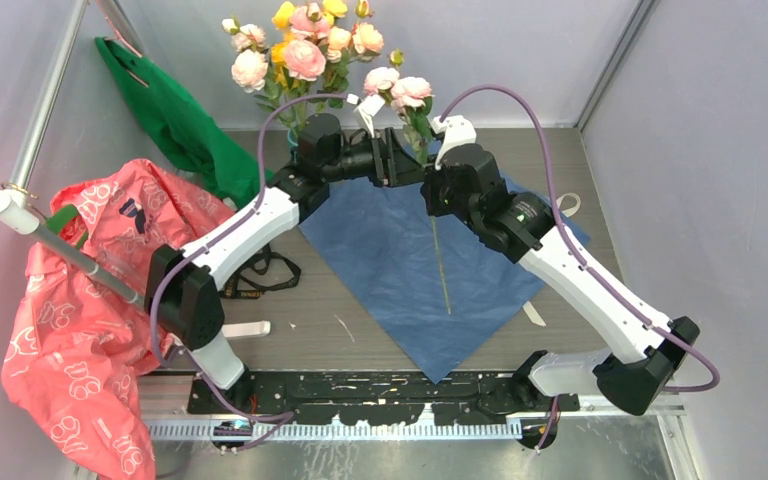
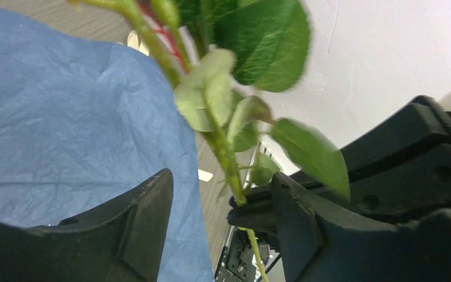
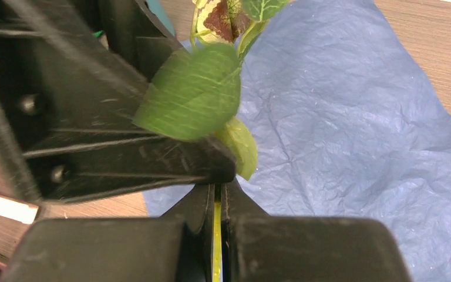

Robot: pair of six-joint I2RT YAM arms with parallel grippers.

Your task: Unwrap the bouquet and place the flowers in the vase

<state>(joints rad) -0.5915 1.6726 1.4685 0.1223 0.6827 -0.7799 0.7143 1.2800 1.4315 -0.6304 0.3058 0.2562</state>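
So the teal vase [image 1: 294, 136] sits at the back of the table, mostly hidden behind the left arm's wrist. A bunch of pink and yellow roses [image 1: 300, 50] is already standing in it. One more rose stem [image 1: 440, 265] is outside the vase: its pink heads are up beside the bunch, and the long stalk slants down over the flattened blue paper sheet [image 1: 380, 250]. The right gripper [image 3: 217, 197] is clamped tight on that stem, with the yellow-green stalk pinched in the seam between its fingers. The left gripper [image 2: 220, 194] is right next to it, jaws spread with one on each side of the same stem and leaves crowding the gap. I can't really tell if either finger touches it. The green cloth bag [image 1: 175, 110] and red-pink plastic bag [image 1: 80, 300] are off to the left, away from the stem. The wrist cams mostly show leaves, paper and the other gripper's black body; only the top view gets the flower heads and the bags
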